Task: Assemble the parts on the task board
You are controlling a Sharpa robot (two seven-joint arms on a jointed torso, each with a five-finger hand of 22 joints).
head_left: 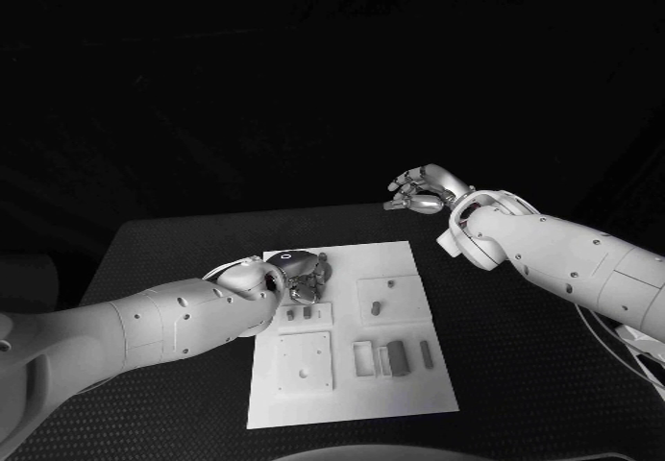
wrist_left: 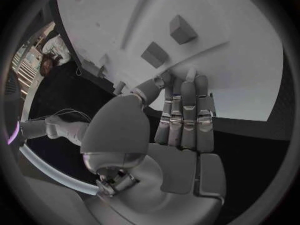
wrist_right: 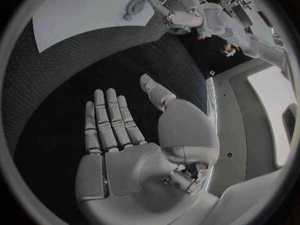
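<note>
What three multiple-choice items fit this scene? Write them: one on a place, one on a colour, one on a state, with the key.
1. Where is the left hand?
A. Over the board's far left part
B. Over its near right corner
C. Off the board
2. What colour is the board?
A. Black
B. White
C. Striped
3. What does the right hand hold?
A. A part
B. The board
C. Nothing

Key: 1 A, the head view shows it there; 2 B, the plate is white on a dark table; 3 C, its fingers are straight with an empty palm.
</note>
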